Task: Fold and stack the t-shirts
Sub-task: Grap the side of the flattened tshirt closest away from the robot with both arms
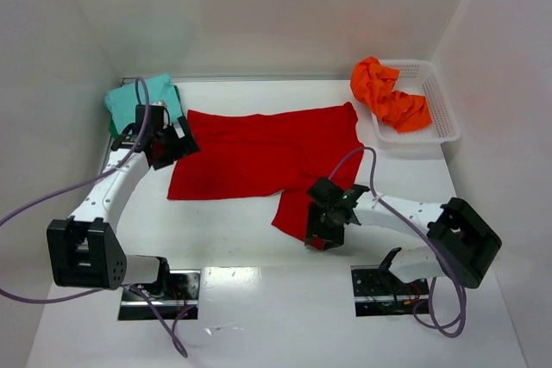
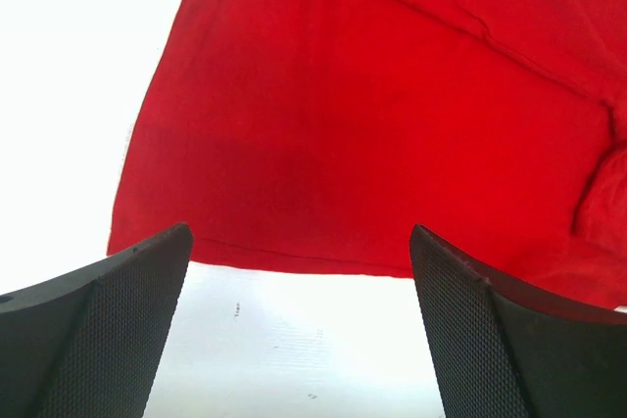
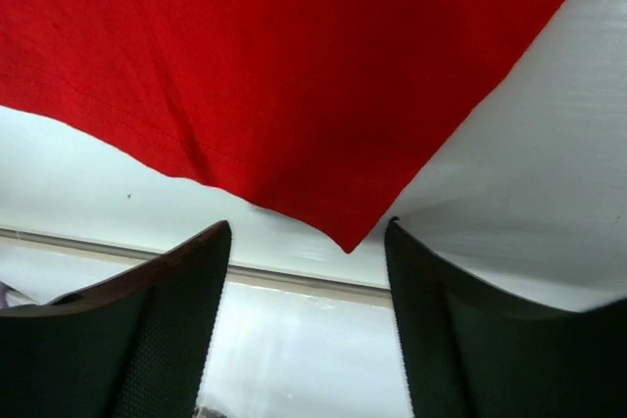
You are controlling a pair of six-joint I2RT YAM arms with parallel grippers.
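The teal shirt (image 1: 138, 99) looks folded at 10 o'clock. Your red shirt (image 1: 259, 157) lies spread mid-worktop (image 1: 259, 243), unfolded. The orange shirt (image 1: 388, 96) sits crumpled in the basket (image 1: 442, 122) at 2 o'clock. Your left claw (image 2: 301, 234) is released at red's 9 o'clock edge, and your right claw (image 3: 308, 226), jaws apart, straddles its 5 o'clock corner.

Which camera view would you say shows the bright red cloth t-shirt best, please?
The top external view: it shows nearly the whole bright red cloth t-shirt spread out. The left wrist view shows just one hemmed end; the right wrist view just a pointed corner.
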